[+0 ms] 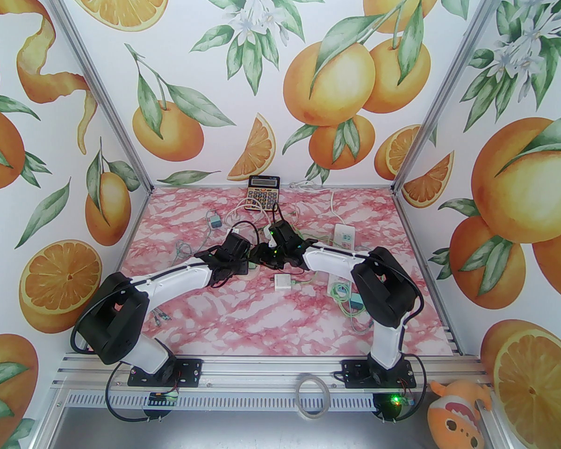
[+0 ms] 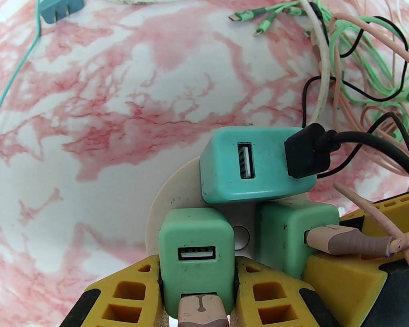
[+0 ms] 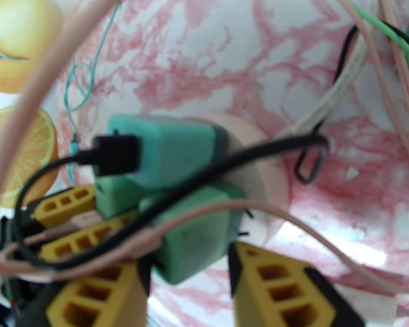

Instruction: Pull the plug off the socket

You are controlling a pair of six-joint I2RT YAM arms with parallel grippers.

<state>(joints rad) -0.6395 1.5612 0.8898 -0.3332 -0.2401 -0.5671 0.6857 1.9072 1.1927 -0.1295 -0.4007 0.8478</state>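
while both arms crowd the middle of the pink marble table (image 1: 243, 325), all the action is on the round white socket (image 2: 172, 196) between the two grippers, three cube plugs stuck in its face. up top is the teal plug (image 2: 259, 162), black usb lead (image 2: 306, 155) in its port, nobody touching it. below it sits the first mint plug (image 2: 196, 230), and the left gripper (image 2: 197, 267) has it pinched tight, yellow fingers flat on both flanks, a pink connector (image 2: 201, 308) in its near end. beside that is the second mint plug (image 3: 194, 237), pink usb lead (image 2: 347, 244) in its side. the right gripper (image 3: 187, 261) straddles it, jaws drawn in narrow; whether the pads actually bite i can't tell, it's blurred. my read: one arm pins, the other pulls. these cubes look hard, smooth and light, so no crushing worry, but slick plastic can slip. take hold low on the flat sides, near the socket face, never on the leads. the socket looks light too and would likely come along unless held. pull straight along the prongs; any tilt could bind them. loose cables (image 2: 368, 63) loop close and could snag.
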